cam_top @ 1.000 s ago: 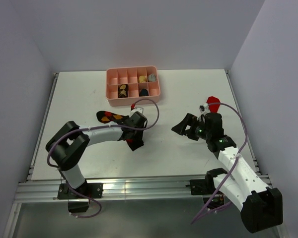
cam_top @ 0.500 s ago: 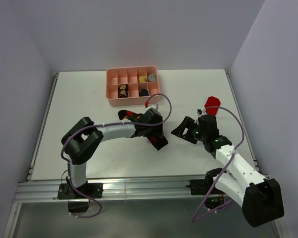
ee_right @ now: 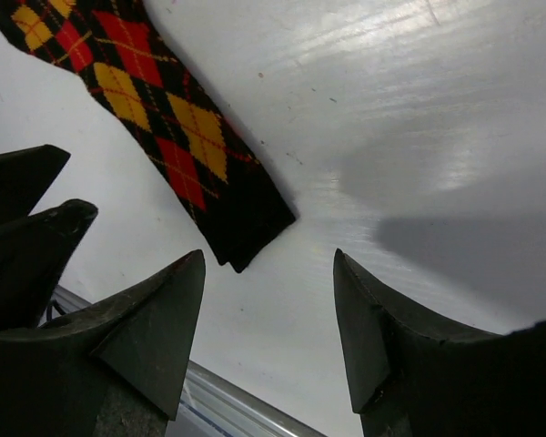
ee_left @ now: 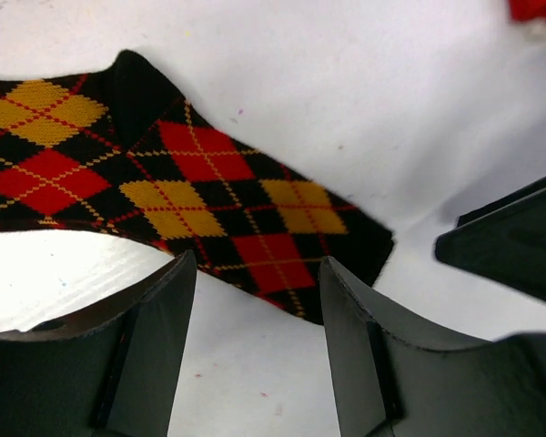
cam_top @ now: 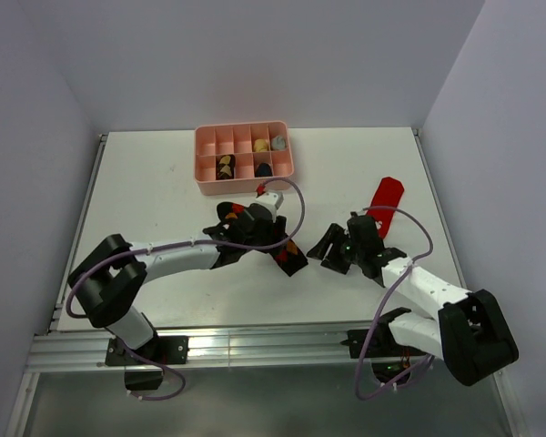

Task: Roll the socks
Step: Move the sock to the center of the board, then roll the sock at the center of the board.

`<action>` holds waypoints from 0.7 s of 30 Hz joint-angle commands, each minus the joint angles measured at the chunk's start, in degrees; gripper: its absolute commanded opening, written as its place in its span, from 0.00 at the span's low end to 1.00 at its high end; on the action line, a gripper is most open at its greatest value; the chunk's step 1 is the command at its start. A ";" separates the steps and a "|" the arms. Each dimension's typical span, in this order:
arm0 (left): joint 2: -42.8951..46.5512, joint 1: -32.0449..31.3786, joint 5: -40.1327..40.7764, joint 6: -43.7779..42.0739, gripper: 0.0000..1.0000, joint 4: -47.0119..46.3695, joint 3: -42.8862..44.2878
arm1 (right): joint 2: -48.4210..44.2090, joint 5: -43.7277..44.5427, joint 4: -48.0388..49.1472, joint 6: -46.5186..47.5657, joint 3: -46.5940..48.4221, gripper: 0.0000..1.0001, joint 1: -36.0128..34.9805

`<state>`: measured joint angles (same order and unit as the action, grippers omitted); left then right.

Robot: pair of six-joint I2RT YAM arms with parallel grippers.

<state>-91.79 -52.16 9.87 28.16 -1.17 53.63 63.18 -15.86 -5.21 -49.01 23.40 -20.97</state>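
Argyle sock (ee_left: 227, 196) lies flat on the tabletop (cam_top: 155, 182), long axis diagonal: far-left to near-right in the top view. Left pincer (ee_left: 255, 264) hangs over its near-right stretch, jaws well apart, holding nothing. Right pincer (ee_right: 268, 259) sits just beside that free end, with the sock up-left of it, also parted and empty. Left is nearer; I'd start the roll from that end. Red sock (cam_top: 385, 195) lies well apart, far right.

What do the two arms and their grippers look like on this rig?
The left arm and right arm have white links with black joints, and a purple cable loops along each. The left gripper and right gripper have matte black, pointed, wedge-shaped fingers.
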 commanded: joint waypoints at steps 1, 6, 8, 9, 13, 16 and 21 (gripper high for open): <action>-1.90 -0.13 -2.22 -7.85 0.62 -7.26 -1.33 | 1.42 1.97 4.07 -4.77 -1.42 0.66 -0.82; -5.94 -0.05 -1.70 -8.30 0.61 -8.67 0.16 | 3.35 3.28 4.25 -6.71 -0.81 0.66 -1.79; -6.91 -0.05 -1.78 -8.30 0.61 -9.11 -0.10 | 4.41 3.99 4.07 -7.32 -0.64 0.66 -2.49; -7.09 -0.05 -1.96 -8.13 0.60 -9.11 -0.10 | 4.85 4.51 4.07 -7.67 -0.46 0.66 -2.76; -8.67 -0.13 -2.22 -6.55 0.60 -8.94 -0.19 | 7.04 4.52 6.60 -9.95 -0.81 0.66 -3.29; -9.90 -0.05 -1.96 -4.36 0.60 -7.89 0.16 | 9.24 3.82 7.85 -10.92 -0.46 0.66 -3.72; -12.45 -0.05 -0.90 -0.22 0.58 -5.86 1.13 | 13.01 3.82 9.34 -11.81 0.59 0.66 -4.52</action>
<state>-102.45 -52.14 8.97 24.47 -7.64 53.08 73.32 -13.67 3.44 -59.90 23.16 -24.69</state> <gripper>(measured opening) 0.589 0.655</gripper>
